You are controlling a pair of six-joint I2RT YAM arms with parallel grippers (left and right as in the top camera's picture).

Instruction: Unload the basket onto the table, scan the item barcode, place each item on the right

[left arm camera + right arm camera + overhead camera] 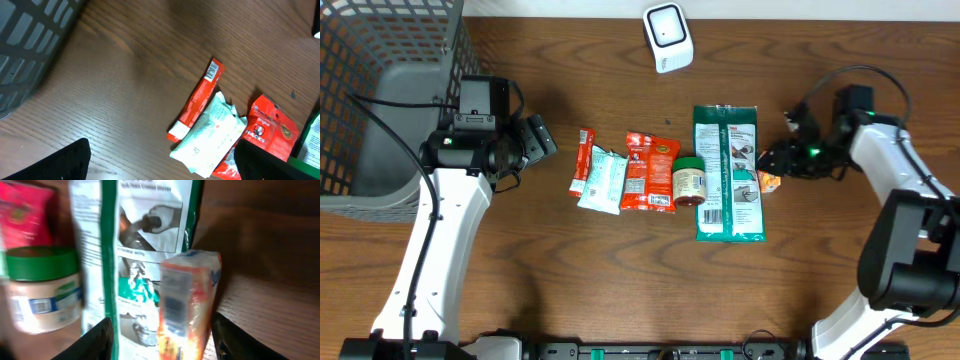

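Beside the green bag [728,172], the right gripper [166,340] stands parted around the orange packet [187,300], not yet taken to the scanner [667,37]; the left gripper [165,162] hangs wide, empty.

Overhead view evenly lit, soft shadows on the table [570,280]; left wrist view clear, basket [30,45] soft; right wrist view dim, heavily blurred.

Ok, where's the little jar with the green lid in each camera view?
Overhead: the jar is mid-table, between the red snack packet and the big green bag.
Left wrist: only its green lid shows, at the lower right edge.
Right wrist: lower left, blurred, left of the bag.
Shared landmark: the red packet, lower right in the left wrist, top left in the right wrist.
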